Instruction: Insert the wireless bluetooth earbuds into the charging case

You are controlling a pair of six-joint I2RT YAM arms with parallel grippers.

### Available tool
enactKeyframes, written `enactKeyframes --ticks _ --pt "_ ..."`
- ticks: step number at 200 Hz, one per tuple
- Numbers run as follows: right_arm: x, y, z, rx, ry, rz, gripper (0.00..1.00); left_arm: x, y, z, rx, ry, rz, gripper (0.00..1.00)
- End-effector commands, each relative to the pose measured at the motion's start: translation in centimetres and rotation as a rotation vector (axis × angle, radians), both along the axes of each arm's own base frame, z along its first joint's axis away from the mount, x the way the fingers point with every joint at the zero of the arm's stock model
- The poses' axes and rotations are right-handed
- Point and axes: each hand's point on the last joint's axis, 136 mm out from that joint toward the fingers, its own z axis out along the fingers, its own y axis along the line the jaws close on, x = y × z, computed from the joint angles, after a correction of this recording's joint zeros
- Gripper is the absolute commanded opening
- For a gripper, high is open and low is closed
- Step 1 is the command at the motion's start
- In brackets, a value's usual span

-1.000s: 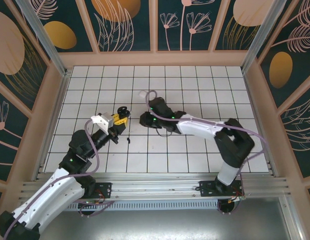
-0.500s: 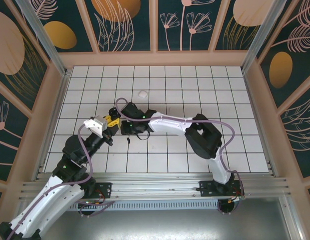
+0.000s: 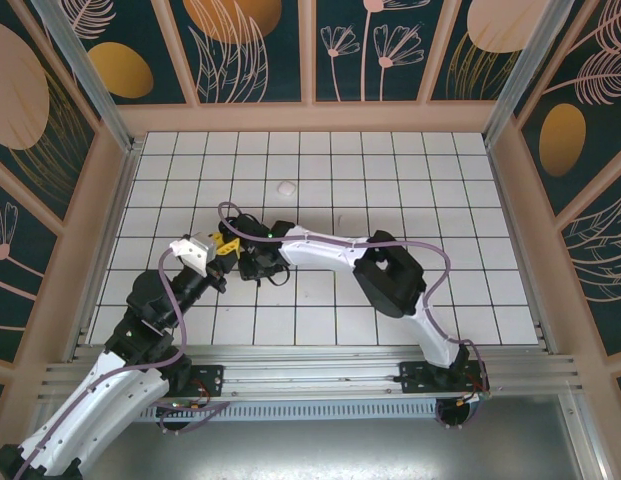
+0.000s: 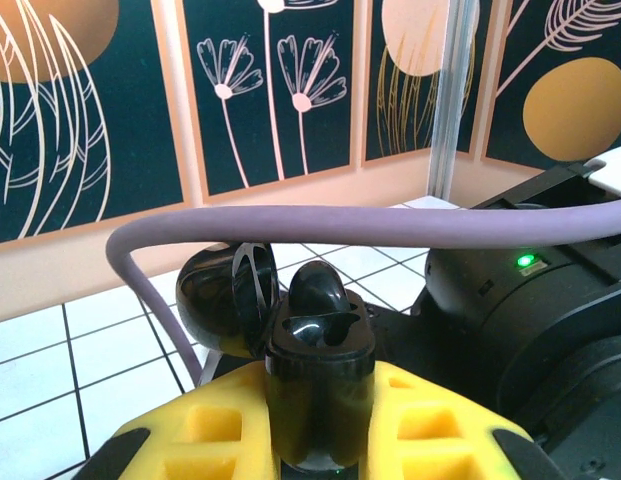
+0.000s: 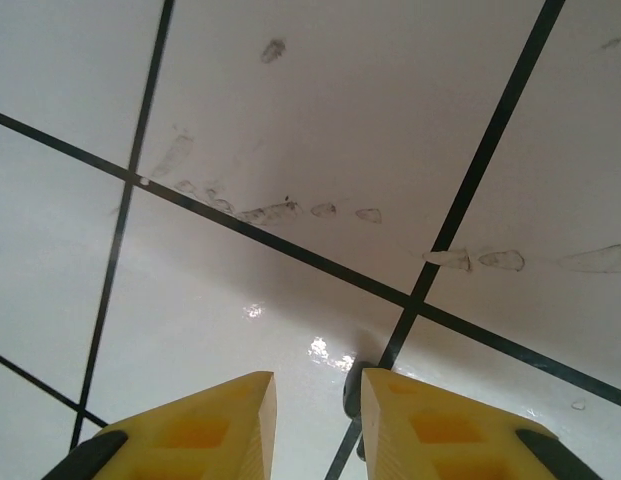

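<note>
Left wrist view: the left gripper (image 4: 320,432) is clamped hard on a glossy black plastic charging case (image 4: 320,350), one yellow finger (image 4: 215,425) on each side of it. The case stands upright between them with its round lid (image 4: 222,300) flipped open, off to the left of the fingers. A rounded black earbud (image 4: 316,288) sits in the top of the case, just above the grip. A purple cable (image 4: 390,225) sweeps across beyond it.

Over to the right wrist: the right gripper (image 5: 318,400) hangs close over the white tiled surface (image 5: 290,150), its fingers parted by a narrow gap. A small dark bit (image 5: 351,393) sits at the inner edge of one fingertip; I cannot tell what it is.

From the top, the two grippers are just beside each other, and a rounded white lump (image 3: 286,187) lies well beyond them.
</note>
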Motion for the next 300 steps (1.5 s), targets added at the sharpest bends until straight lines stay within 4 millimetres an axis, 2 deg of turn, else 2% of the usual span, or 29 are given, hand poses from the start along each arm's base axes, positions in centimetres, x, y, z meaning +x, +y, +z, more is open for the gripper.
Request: enactKeyframes --ticks 1,115,152,214,234,254,300 --pt "-0.3 -0.6 -1.1 -0.086 -0.007 0.024 0.28 -0.3 0.5 2.2 -0.023 -0.053 0.012 0.0" --pt "-0.8 -1.4 -2.8 -0.237 -0.026 0.041 0.28 -0.3 0.4 2.3 -0.023 -0.058 0.007 0.0" --pt "-0.9 -1.6 -3.4 -0.257 -0.026 0.042 0.25 -0.3 0.2 2.1 -0.02 -0.055 0.001 0.0" --pt "0.3 -2.6 -2.0 -0.294 -0.092 0.018 0.14 -0.2 -0.3 1.8 -0.027 -0.054 -0.021 0.0" --pt "1.1 -4.1 -1.0 -0.305 -0.127 -0.016 0.13 -0.2 -0.6 1.9 -0.04 -0.057 -0.038 0.0" --pt "1.9 -6.6 -0.4 -0.316 -0.138 -0.057 0.12 -0.2 -1.1 1.9 -0.051 -0.053 -0.06 0.0" --pt "3.6 -15.7 -0.1 -0.381 -0.141 -0.203 0.12 0.0 -3.2 1.0 -0.085 -0.03 -0.158 0.0"
